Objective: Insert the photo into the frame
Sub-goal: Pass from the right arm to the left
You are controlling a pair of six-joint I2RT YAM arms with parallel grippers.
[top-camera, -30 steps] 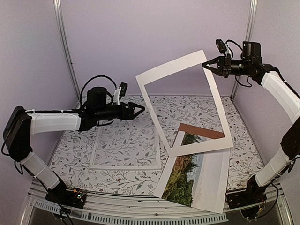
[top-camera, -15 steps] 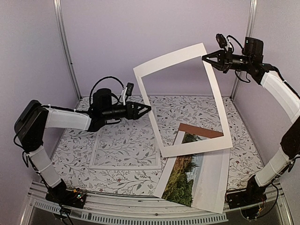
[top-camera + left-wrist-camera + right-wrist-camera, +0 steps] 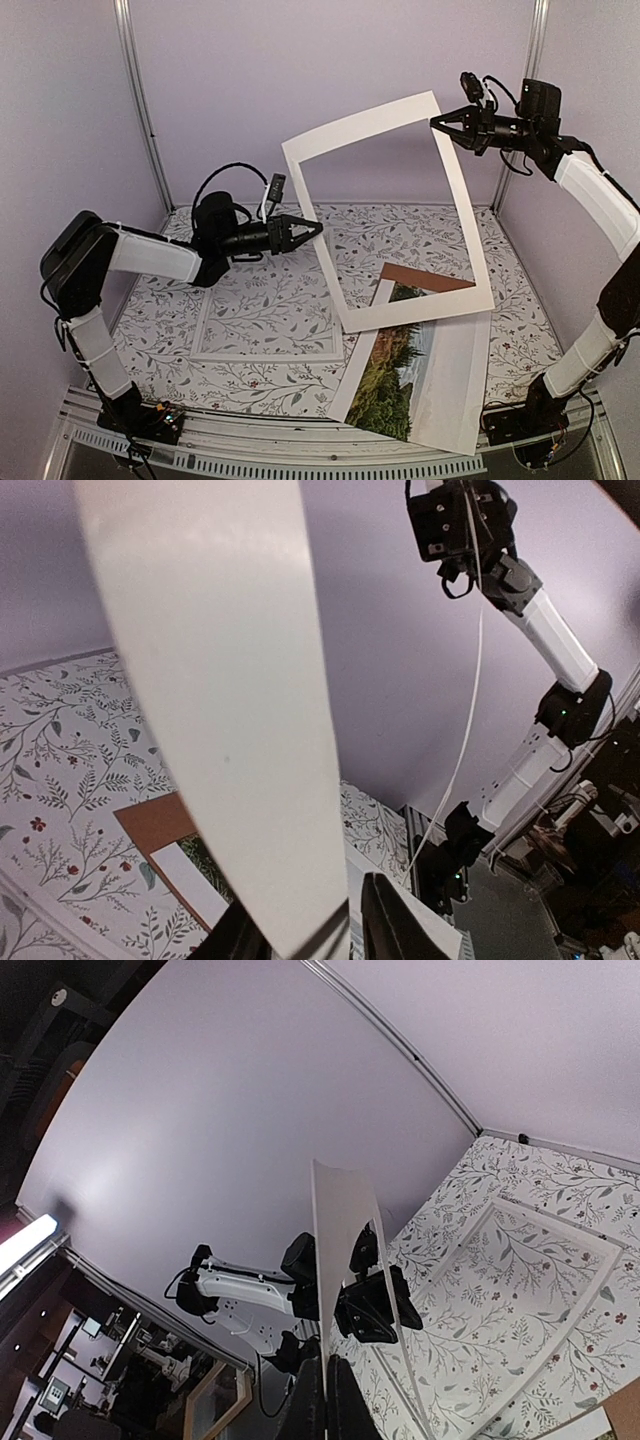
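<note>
The photo (image 3: 400, 385) lies flat at the table's front right, one corner past the edge. To the left lies the frame (image 3: 270, 355), flat on the cloth with nothing in it. A white mat (image 3: 360, 125) stands tilted in the air above them, its low edge over the photo. My right gripper (image 3: 437, 122) is shut on the mat's top right corner, which shows edge-on in the right wrist view (image 3: 326, 1365). My left gripper (image 3: 318, 228) straddles the mat's left band (image 3: 230, 680) with its jaws drawn in. A thin gap shows beside one finger (image 3: 380, 910).
A brown backing board (image 3: 430, 279) lies behind the photo, partly under the mat's lower edge. Lilac walls and metal posts (image 3: 140, 110) close the back and sides. The table is covered with a floral cloth (image 3: 180, 300).
My left arm reached right until its fingers met the mat's left band, and the jaws narrowed from wide open. My right gripper lifted the mat's corner slightly.
</note>
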